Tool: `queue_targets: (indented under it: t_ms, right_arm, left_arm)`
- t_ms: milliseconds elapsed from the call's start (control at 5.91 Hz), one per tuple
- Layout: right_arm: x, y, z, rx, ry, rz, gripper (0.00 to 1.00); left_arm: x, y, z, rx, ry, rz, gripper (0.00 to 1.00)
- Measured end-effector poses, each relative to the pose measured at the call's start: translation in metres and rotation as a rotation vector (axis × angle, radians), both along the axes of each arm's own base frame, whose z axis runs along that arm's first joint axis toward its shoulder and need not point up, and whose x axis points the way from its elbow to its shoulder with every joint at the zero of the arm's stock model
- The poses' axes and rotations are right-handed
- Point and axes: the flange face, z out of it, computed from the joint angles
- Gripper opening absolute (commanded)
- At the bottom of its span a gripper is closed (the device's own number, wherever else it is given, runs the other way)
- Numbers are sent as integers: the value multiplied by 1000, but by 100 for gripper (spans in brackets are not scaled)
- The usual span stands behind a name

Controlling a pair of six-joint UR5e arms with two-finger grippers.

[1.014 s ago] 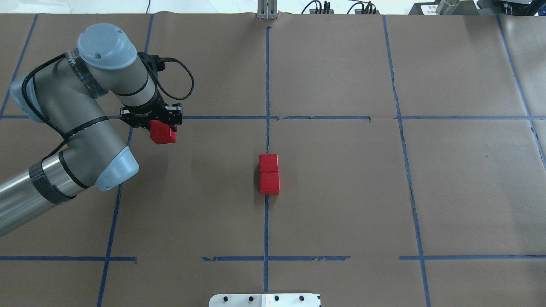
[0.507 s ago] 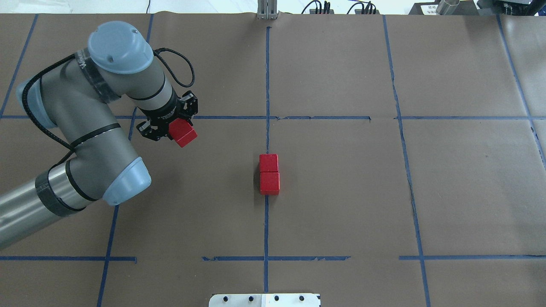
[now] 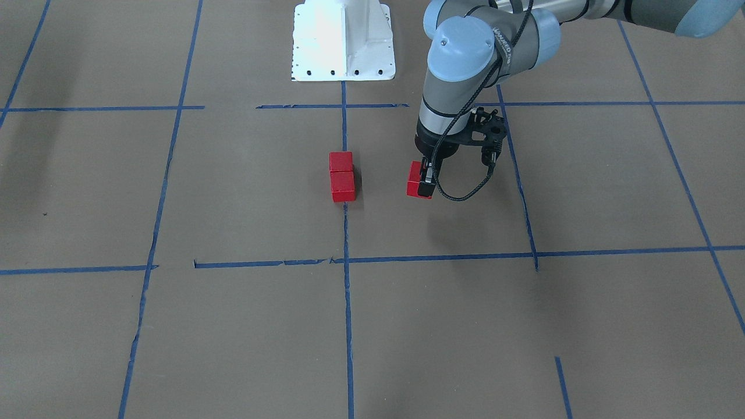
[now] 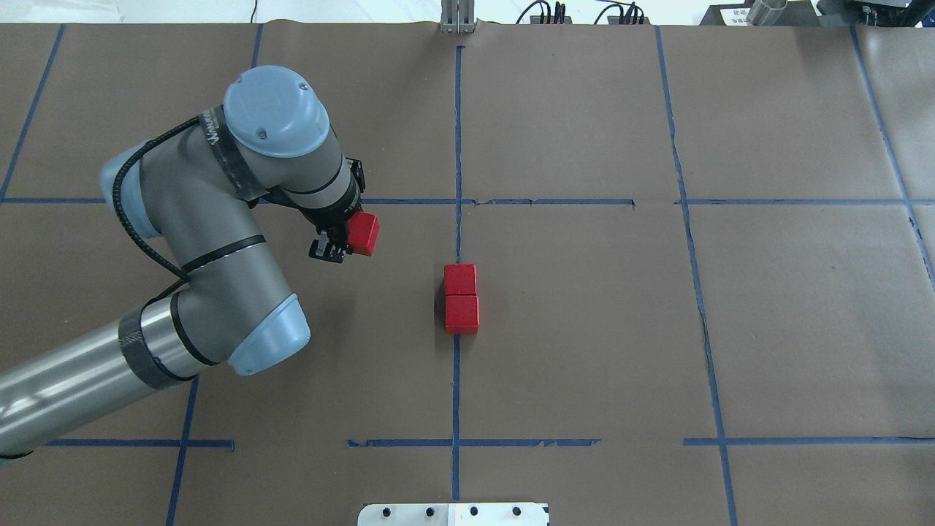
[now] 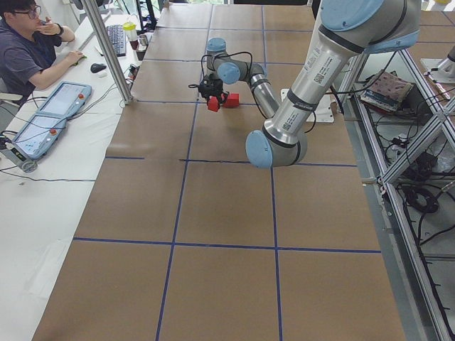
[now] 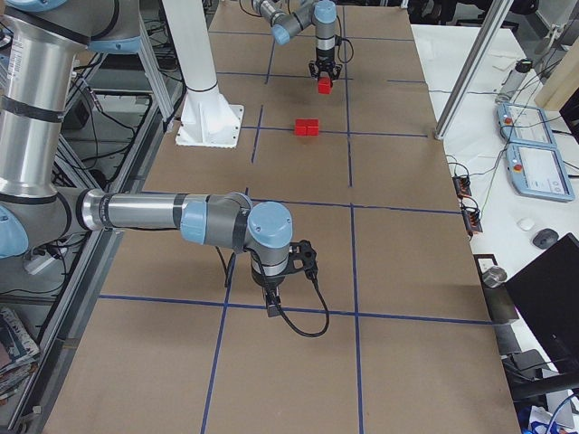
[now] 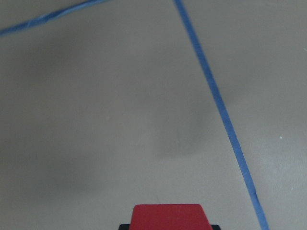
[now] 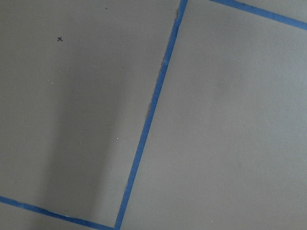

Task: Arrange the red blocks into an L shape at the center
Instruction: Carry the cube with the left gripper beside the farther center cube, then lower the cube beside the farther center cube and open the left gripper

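Note:
Two red blocks lie touching in a straight line on the lengthwise tape line of the center cell. They also show in the front view. My left gripper is shut on the third red block and holds it above the paper, inside the center cell, to the left of the pair and apart from it. The held block fills the bottom edge of the left wrist view. My right gripper shows only in the exterior right view, far from the blocks; I cannot tell its state.
The white robot base plate sits at the table's near edge by the robot. Blue tape lines divide the brown paper. An operator sits at a side desk beyond the table.
My left arm has carried the red block to the right, from the cell's left border into the center cell, and the wrist has turned. The two blocks on the paper have not moved.

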Motion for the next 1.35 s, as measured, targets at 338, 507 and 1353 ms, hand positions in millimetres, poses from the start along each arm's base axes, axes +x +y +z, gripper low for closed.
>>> queue_targets:
  t_ms: [338, 507, 1353]
  right_arm:
    - [0, 0, 0, 0, 0, 0, 100]
    - [0, 1, 0, -1, 0, 0, 100]
    - [0, 1, 1, -3, 1, 0, 100]
  left_arm:
    - [46, 10, -12, -83, -1, -27, 22]
    - [60, 16, -10, -94, -4, -19, 22]
    - [104, 15, -4, -155, 21, -58, 22]
